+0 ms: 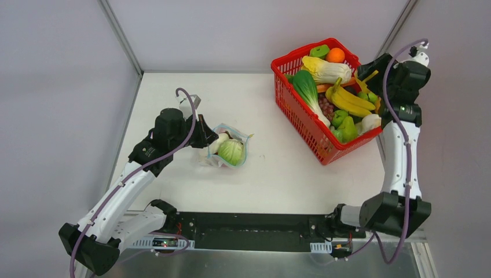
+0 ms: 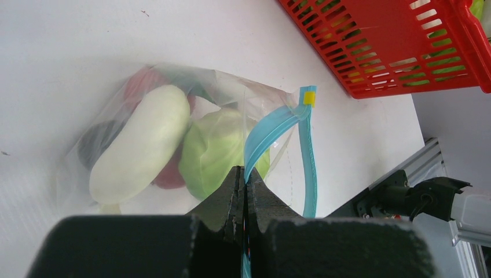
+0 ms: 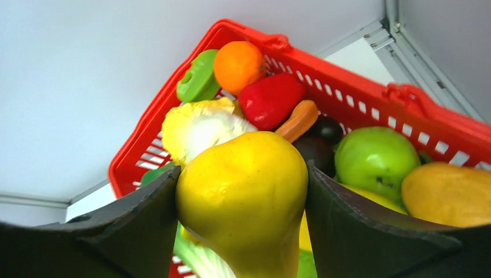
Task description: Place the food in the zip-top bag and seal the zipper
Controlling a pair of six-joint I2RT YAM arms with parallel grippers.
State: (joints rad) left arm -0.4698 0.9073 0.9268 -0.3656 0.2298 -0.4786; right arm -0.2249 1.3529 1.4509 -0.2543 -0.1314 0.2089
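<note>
The bag [image 1: 228, 147] lies on the surface [image 1: 278, 174], at about 9 o'clock from its middle in the top view. Inside it I can see a white radish [image 2: 142, 147], a green cabbage [image 2: 217, 150], something red [image 2: 142, 84] and something dark [image 2: 95, 142]. So some food is already in. The left jaws are pinched tight on the blue zipper [image 2: 263, 136], right at the mouth of the bag. The zipper's two strips stand apart, so the bag is not sealed yet. The red basket [image 1: 301, 119] sits at about 2 o'clock, full of other toy food. Over it, the right jaws squeeze a yellow fruit [image 3: 249, 202] from both sides. I think this fruit has to go across into the bag. After that, the zipper has to be pressed shut all along.
</note>
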